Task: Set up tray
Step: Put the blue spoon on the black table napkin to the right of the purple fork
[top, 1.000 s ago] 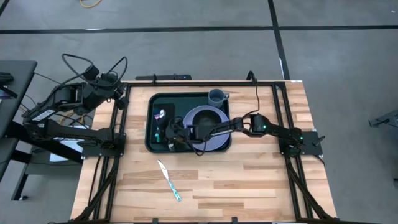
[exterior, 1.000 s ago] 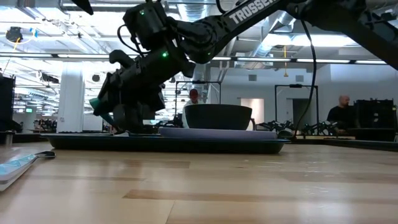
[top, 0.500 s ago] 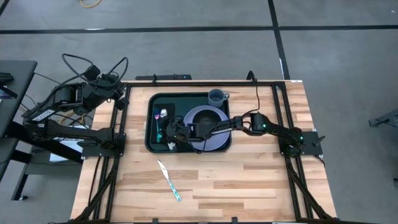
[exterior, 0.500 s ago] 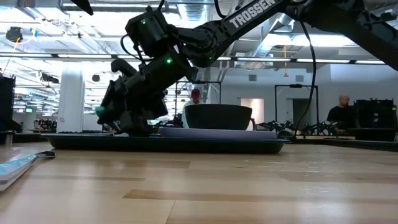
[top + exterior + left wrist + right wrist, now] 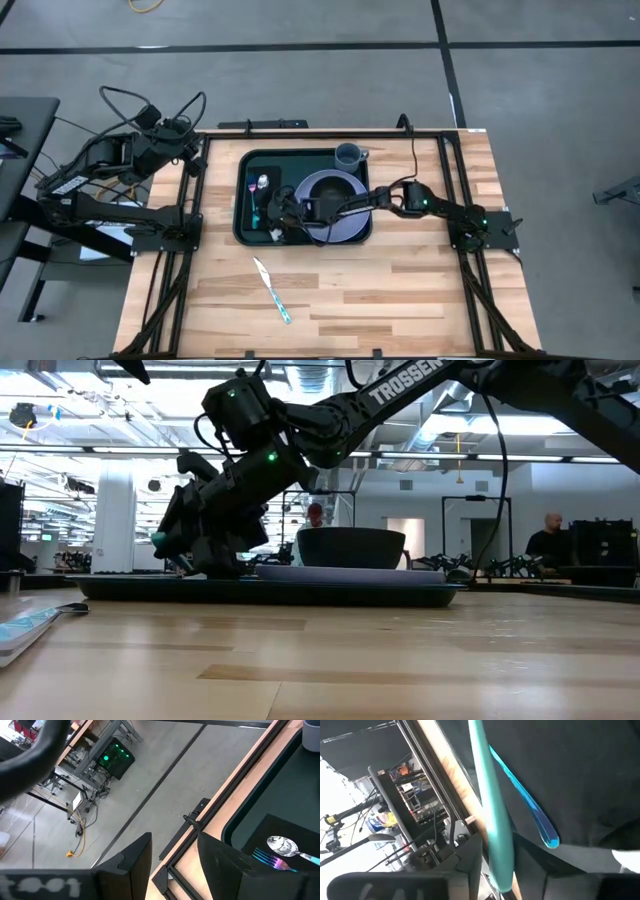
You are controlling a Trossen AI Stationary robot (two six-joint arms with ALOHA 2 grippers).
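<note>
Low view, nearest: a knife with a flat teal plastic handle point(image 5: 28, 626) lies on the pale wooden butcher-block surface point(image 5: 330, 670), well apart from everything else.
Tray: the large dark green rectangular plastic tray with rounded corners and a raised rim point(image 5: 243, 225) sits on the surface's far half, about midway between the two arms.
Right gripper: the right gripper point(image 5: 277, 216) is down inside the tray's left part, beside the plate; its dark arm reaches across the plate and hides part of it from above.
Right jaws: a smooth teal handle point(image 5: 493, 827) runs between them, but I cannot tell whether they pinch it or stand free of it.
Beside that handle: a slimmer, translucent blue handle point(image 5: 526, 807) lies on a flat black napkin point(image 5: 580, 775).
Cutlery in tray: a shiny metal spoon point(image 5: 281, 845) and a fork with blue-violet tines point(image 5: 270, 860), side by side.
Plate: a round lilac plate point(image 5: 345, 200) fills the tray's right half, with a dark bowl point(image 5: 350, 547) on it.
Cup: a small grey-blue round cup point(image 5: 348, 155) stands in the tray's far right corner.
Writing: white capitals beginning "TROSSE" on the right arm.
Left gripper: the left gripper point(image 5: 175, 847) waits off the surface's far left corner, jaws spread with nothing between them.
Beyond: two people stand in the room behind.
</note>
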